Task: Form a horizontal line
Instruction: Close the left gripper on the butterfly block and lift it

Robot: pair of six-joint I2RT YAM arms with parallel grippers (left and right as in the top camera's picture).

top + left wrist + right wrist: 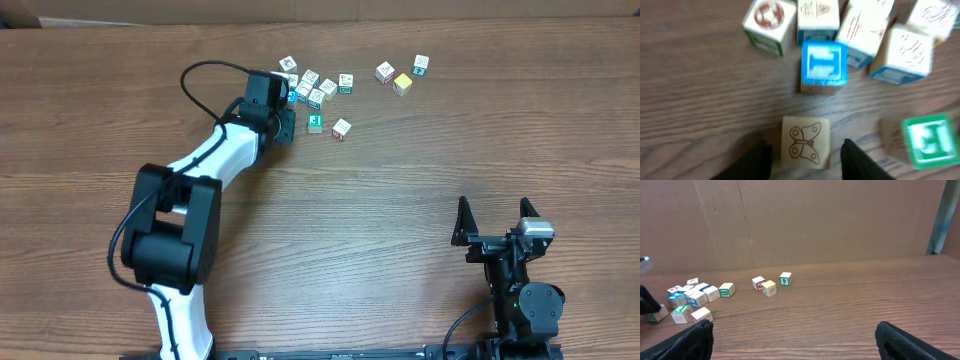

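Backdrop: brown wood-grain counter (120,60); a cardboard wall (800,220) stands behind it
Left arm (215,160): white and black; stretched up and right to the cube cluster at top centre
Left claw (807,152): half spread, astride the butterfly cube (805,140); bare counter shows on both sides of the cube, so neither finger touches it; nothing gripped
Blue cube (824,62): just beyond the butterfly cube, apart from it; blurred
Line (311,78): four cubes in a rough row behind the blue cube, at the far side of the cluster; slanted in the overhead view; the red-ring cube (769,19) sits at its left end with a small gap to the next; the other three are close together, too blurred to say if they touch
Green cube (315,123): off to the right of the left claw, clear of the row
Yellow cube (403,84): farther right, between two pale cubes
Right claw (494,225): low right, well apart from every cube; spread wide; nothing in it
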